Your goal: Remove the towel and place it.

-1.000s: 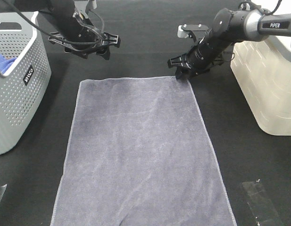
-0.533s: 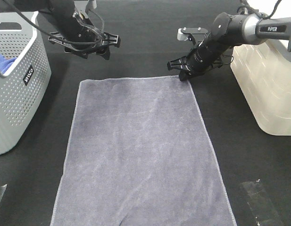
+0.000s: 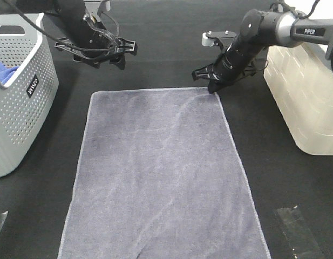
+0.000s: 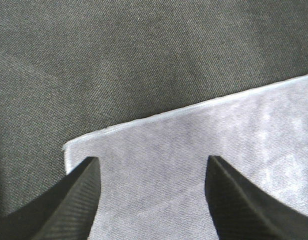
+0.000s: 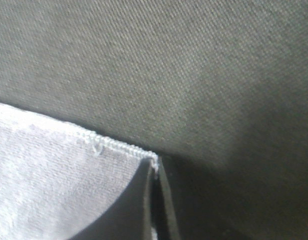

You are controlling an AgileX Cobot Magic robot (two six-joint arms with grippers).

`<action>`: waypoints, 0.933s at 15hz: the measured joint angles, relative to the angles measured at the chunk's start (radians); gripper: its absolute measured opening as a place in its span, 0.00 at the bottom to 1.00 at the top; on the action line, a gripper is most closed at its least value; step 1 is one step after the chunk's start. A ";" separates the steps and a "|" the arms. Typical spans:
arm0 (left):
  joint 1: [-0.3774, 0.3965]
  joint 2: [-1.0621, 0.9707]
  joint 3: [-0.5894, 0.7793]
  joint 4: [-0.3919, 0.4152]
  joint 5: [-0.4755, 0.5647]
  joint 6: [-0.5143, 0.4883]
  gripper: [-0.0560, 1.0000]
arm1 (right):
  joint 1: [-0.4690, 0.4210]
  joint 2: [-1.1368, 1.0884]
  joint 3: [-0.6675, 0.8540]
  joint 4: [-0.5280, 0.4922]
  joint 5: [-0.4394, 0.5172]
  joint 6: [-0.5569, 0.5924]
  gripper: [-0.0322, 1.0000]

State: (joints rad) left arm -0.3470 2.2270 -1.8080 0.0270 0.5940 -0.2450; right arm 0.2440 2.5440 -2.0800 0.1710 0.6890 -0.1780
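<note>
The grey-lavender towel lies flat on the black table, long side running from far to near. My right gripper is down at its far right corner. In the right wrist view the jaws are shut, with the towel's hemmed corner pinched between them. My left gripper hangs above the table, just beyond the towel's far left corner. In the left wrist view it is open and empty, with the towel's far edge showing between the fingers.
A grey perforated basket stands at the left with a bright blue cloth inside. A cream basket stands at the right. Clear tape patches lie on the table at the front right and front left.
My right arm has stayed at the towel's far right corner, its jaws now shut. The left arm and the towel have hardly moved.
</note>
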 joint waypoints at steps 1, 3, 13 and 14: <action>0.000 0.000 0.000 0.025 -0.003 -0.040 0.61 | 0.000 0.000 -0.026 -0.032 0.030 0.022 0.03; 0.000 0.000 0.000 0.086 -0.044 -0.092 0.61 | 0.000 0.000 -0.094 -0.138 0.111 0.098 0.03; 0.039 0.147 -0.004 0.113 -0.097 -0.197 0.61 | 0.000 0.000 -0.175 -0.219 0.176 0.154 0.03; 0.039 0.161 -0.016 0.103 -0.097 -0.198 0.61 | 0.000 0.000 -0.176 -0.219 0.176 0.154 0.03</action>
State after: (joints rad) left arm -0.3080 2.3880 -1.8240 0.1300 0.4970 -0.4430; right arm 0.2440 2.5440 -2.2560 -0.0480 0.8650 -0.0240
